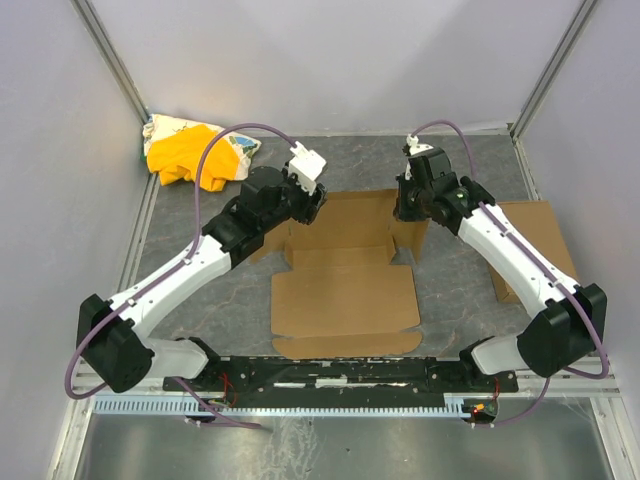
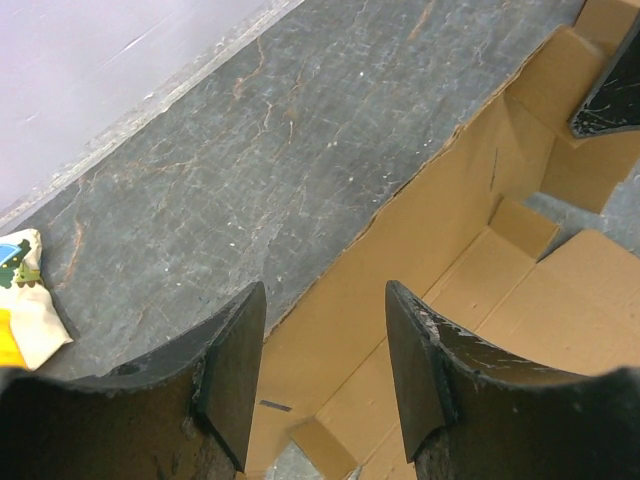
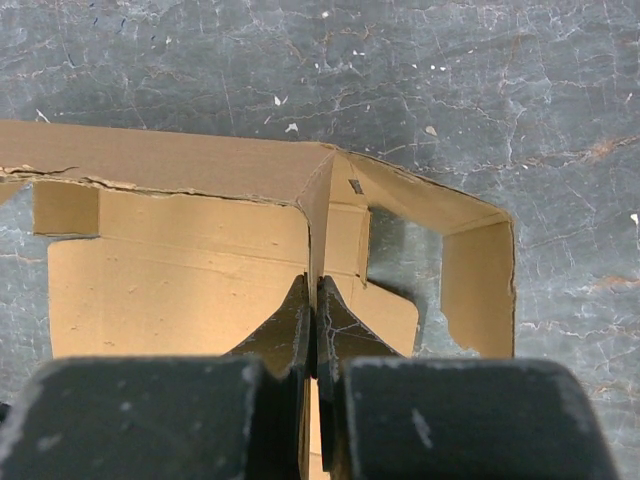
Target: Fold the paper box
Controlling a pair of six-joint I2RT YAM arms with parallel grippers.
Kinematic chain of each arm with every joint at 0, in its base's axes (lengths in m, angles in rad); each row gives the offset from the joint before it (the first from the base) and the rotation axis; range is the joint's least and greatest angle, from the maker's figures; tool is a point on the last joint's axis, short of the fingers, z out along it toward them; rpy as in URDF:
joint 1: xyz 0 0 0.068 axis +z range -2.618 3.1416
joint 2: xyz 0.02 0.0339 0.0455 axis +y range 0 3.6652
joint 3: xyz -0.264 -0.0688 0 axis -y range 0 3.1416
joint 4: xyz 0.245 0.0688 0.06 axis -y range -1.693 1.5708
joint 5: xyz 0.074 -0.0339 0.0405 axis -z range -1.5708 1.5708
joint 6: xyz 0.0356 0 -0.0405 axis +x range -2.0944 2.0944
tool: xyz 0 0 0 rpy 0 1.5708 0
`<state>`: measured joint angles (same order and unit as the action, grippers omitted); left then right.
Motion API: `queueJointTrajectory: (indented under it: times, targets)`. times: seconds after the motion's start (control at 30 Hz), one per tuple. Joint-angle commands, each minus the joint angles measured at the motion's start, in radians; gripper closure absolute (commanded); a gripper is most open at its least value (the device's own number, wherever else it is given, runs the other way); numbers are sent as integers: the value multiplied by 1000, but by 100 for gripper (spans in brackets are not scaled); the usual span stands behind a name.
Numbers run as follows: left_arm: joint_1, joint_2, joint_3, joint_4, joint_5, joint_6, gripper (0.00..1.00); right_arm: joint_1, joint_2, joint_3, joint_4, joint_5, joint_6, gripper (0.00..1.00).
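Surroundings: yellow cloth bundle [image 1: 185,155] sits in the far-left corner of the table [image 1: 200,290], well apart from the work. Its printed white edge shows at the left of the left wrist view [image 2: 20,300]. The smaller cardboard rectangle [image 1: 535,235] lies flat at right, and the right arm's forearm crosses over its near-left part. It's beside the paper box, with bare table between them.

The paper box [image 1: 345,300] is mid-table, between the two arms, and partly formed. Its long axis runs near-to-far, slightly skewed. The wide flat panel with the rounded tuck flap points toward the arm bases. The far section, with flaps and tabs partly raised, lies between the two grippers.

Left gripper [image 1: 312,207] is at the far-left corner of the box. In the wrist cam its jaws are spread wide [image 2: 324,290] with nothing clamped. The box's far panel [image 2: 420,240] and its edge pass under the gap. Can't tell if a finger touches the cardboard.

Right gripper [image 1: 405,212] is at the far-right corner, and its dark tip shows in the left wrist view [image 2: 610,90]. In its own cam the fingers are pinched together [image 3: 313,290] on an upright cardboard wall of the box [image 3: 180,270]. That wall stands on edge and meets the far wall at a corner. A side flap bends off to the right over bare table.
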<state>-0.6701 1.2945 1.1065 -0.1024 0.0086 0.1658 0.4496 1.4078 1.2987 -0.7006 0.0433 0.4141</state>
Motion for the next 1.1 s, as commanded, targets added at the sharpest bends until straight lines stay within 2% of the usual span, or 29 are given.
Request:
queueJointTrajectory:
  times: [0.0,0.23,0.47,0.73,1.07]
  targets:
    - [-5,13,50,53,-9,81,41,4,-38,-48,51,-20,-24,97]
    - [-21,50,47,65,-33,130,40,3,-40,-40,50,-68,-41,97]
    - [-22,28,20,135,-8,111,39,3,-56,-78,51,-77,-72,97]
    - [-33,45,27,55,131,147,40,4,-79,-127,73,-76,-78,97]
    - [-64,43,-37,27,125,170,42,4,-92,-138,70,-86,-78,95]
